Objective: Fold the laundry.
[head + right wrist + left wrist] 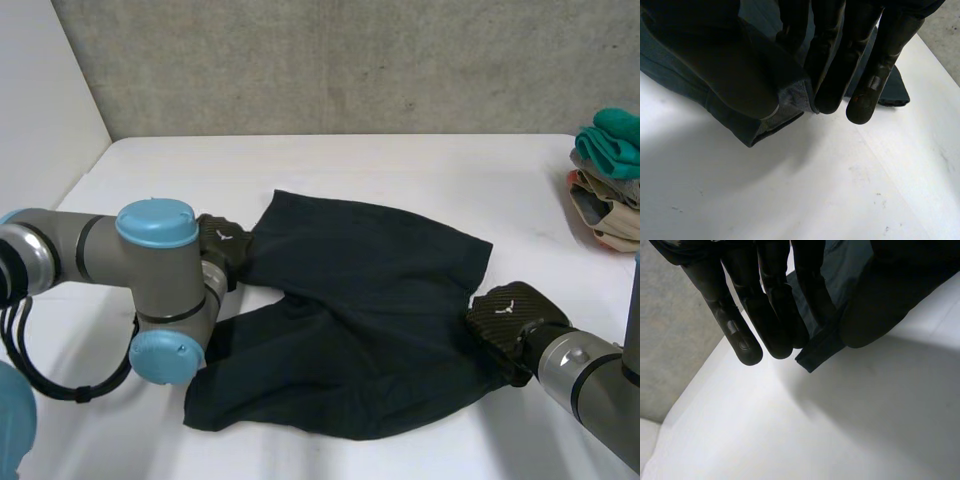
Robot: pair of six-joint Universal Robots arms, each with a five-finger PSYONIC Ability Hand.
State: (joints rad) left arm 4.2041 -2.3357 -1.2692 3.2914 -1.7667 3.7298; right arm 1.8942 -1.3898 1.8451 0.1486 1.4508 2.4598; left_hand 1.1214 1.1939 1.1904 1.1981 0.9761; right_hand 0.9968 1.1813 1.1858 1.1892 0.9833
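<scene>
The left arm's elbow (160,290), grey with its light-blue caps, sits closest to me and hides part of the dark shorts (370,320), which lie spread and a bit rumpled in the middle of the white surface (400,165); the left hand (222,248) is at the cloth's left edge, on the farther of two lobes, and the right hand (510,318) at its right edge, with the garment between them; a pile of other laundry (608,170) sits well apart at the far right; from the head view I couldn't say what either hand is doing, but the left wrist view shows a hemmed corner (812,357) nipped between straight fingers (765,315) and thumb (875,305), and the right wrist view shows a thicker, doubled edge (785,110) clamped under the thumb (715,65) against the fingers (840,70); the fabric looks thin, light and floppy, likely to sag and drag, so I'd judge the stitched hems the sensible places to hold, both sides lifted together
</scene>
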